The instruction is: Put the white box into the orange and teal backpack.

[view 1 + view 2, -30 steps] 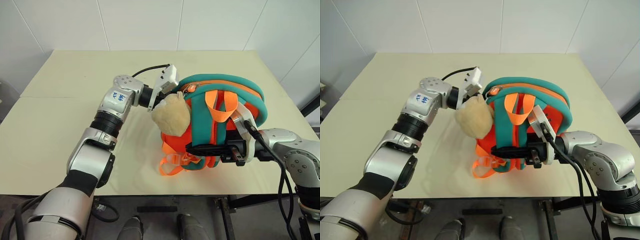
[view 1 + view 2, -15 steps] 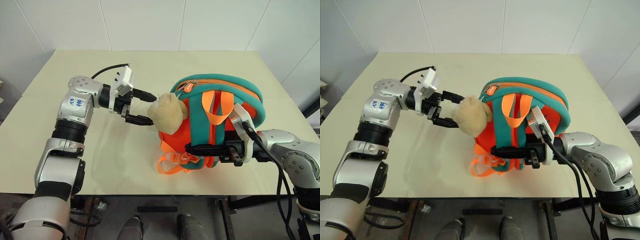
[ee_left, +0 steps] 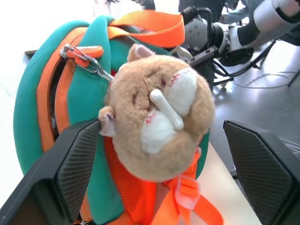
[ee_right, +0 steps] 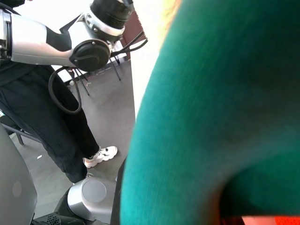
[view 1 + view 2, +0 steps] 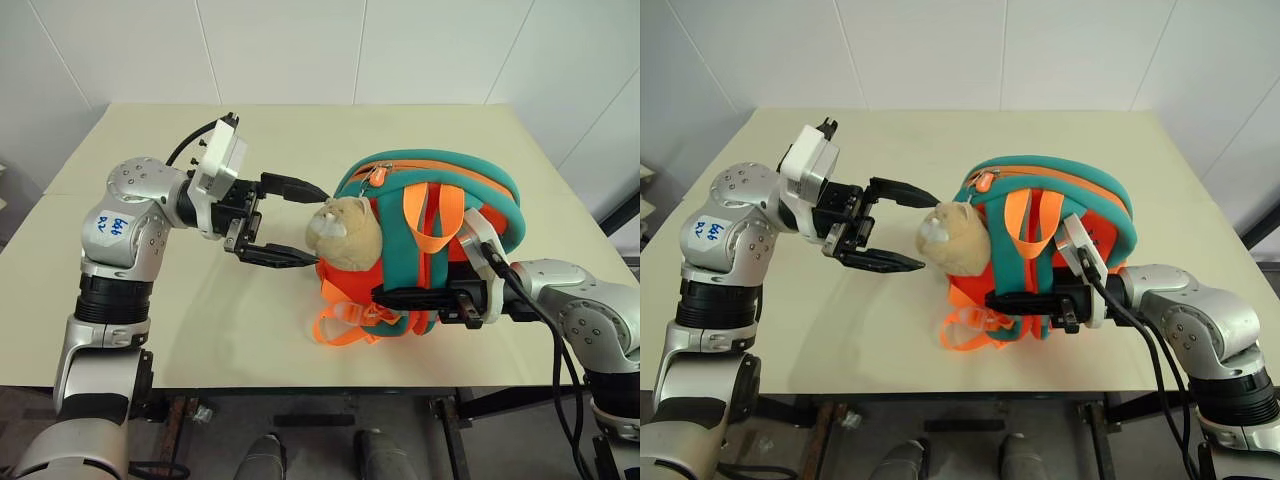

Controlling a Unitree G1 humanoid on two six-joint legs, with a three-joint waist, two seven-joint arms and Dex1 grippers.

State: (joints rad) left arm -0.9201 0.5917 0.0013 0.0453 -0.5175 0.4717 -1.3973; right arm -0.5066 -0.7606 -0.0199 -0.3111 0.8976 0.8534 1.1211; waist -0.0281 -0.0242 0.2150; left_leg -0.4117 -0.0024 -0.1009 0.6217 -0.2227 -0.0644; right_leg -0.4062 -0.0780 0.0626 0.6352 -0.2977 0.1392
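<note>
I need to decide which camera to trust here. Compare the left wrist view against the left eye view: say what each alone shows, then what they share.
Left wrist view alone: the plush ball's face, white muzzle and ears, close up between the open left gripper's fingers.
Left eye view alone: most of the table, and the left arm.
Both: the orange and teal backpack, its zipper pull and orange straps.

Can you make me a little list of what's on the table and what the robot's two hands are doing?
Table: pale cream table top
Bag: small orange and teal backpack, zip partly open
Toy: tan fuzzy plush ball with an animal face, clipped to the backpack
Left end effector: open, empty, beside the plush ball
Right end effector: shut on the backpack's front edge
</note>
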